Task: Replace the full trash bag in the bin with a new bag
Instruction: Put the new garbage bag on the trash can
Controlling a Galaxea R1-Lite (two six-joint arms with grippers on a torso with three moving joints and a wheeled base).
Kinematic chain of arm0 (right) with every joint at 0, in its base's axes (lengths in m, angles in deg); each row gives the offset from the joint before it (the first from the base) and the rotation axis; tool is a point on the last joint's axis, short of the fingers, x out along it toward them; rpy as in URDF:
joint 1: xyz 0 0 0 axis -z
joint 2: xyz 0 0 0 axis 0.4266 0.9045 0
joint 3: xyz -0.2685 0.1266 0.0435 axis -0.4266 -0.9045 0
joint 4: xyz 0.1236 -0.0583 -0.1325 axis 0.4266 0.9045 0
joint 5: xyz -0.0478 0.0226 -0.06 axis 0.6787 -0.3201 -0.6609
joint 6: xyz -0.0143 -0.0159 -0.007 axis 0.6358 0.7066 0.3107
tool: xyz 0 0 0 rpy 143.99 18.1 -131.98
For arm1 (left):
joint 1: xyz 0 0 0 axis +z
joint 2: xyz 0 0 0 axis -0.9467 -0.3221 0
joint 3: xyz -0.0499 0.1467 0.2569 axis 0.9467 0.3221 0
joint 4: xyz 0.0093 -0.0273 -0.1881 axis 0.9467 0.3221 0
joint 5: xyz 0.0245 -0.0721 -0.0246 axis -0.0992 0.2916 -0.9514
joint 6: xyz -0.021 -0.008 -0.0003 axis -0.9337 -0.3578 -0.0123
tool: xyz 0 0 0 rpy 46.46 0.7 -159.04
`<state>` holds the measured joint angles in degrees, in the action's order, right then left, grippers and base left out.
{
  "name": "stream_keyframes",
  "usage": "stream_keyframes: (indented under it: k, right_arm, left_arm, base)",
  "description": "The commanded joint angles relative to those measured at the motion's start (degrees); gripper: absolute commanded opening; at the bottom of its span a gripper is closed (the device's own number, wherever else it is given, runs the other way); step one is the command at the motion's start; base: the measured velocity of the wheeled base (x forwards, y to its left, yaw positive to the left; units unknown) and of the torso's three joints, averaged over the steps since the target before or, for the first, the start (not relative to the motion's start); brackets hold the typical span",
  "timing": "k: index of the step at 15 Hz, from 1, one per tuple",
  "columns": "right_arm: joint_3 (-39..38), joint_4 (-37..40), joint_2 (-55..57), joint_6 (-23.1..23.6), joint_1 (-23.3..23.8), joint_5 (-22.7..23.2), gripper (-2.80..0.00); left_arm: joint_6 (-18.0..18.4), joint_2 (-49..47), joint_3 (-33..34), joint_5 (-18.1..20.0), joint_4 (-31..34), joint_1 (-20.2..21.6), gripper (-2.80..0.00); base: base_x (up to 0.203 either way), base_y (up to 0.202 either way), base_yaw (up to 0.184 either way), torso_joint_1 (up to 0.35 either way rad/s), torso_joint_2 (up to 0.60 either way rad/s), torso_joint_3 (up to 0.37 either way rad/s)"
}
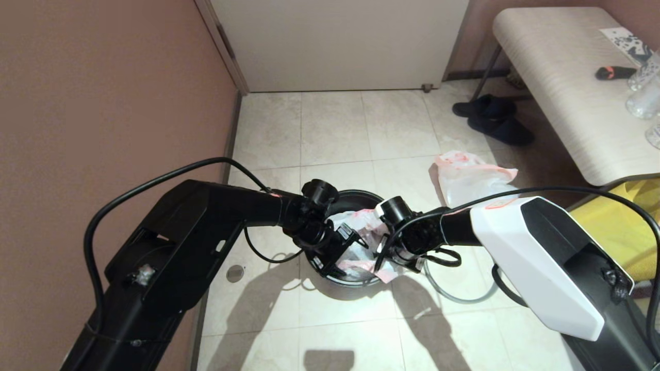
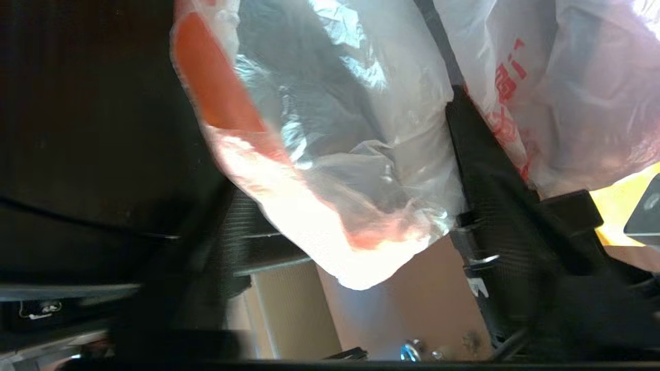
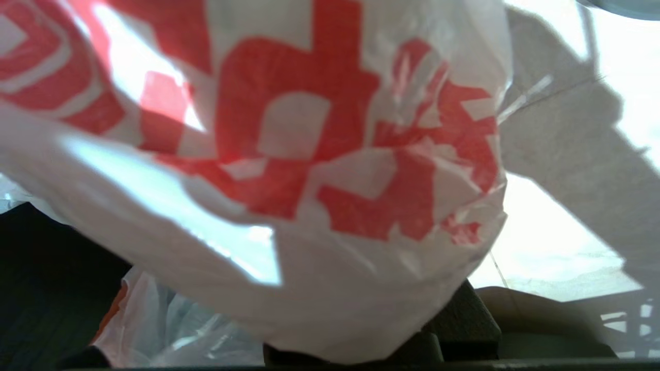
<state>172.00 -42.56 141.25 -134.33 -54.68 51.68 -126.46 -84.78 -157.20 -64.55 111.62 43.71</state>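
Red printed characters, not readable, cover the new bag (image 3: 330, 170) clamped in the right end effector (image 1: 390, 253). The left end effector (image 1: 337, 255) spreads wide, plastic between its fingers (image 2: 495, 206). Both sit over the bin (image 1: 356, 198), bag draped inside, centre floor.

Bag film draped right across the right wrist camera

The new bag (image 3: 289, 206), thin white plastic printed with bold red-orange blocks, hangs close in front of the right gripper and covers most of what lies ahead of it. More crumpled clear film (image 3: 180, 335) bunches just beneath. To one side of the gripper there is dark surface (image 3: 46, 278); to the other, pale floor tile (image 3: 562, 247) crossed by broad shadows, with a grey curved edge (image 3: 624, 5) at the far corner.
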Motion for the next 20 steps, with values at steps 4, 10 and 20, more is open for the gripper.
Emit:
stream_keyframes:
  k: [4,10,20]
  right_arm:
    - [0.00,0.21,0.18,-0.28,-0.02,-0.11,-2.80]
    - [0.00,0.12,0.26,-0.28,-0.02,-0.11,-2.80]
    - [0.00,-0.76,0.61,-0.28,0.16,-0.55,-2.80]
  left_arm:
    - [-0.41,-0.63,0.01,0.22,0.21,-0.01,-2.80]
    - [0.38,-0.52,0.01,0.31,0.32,-0.01,-2.80]
    - [0.49,3.07,0.01,0.57,10.46,-0.41,-2.80]
  base:
    - [0.000,0.000,0.000,0.000,0.00,0.000]
    - [0.000,0.000,0.000,0.000,0.00,0.000]
    - [0.000,0.000,0.000,0.000,0.00,0.000]
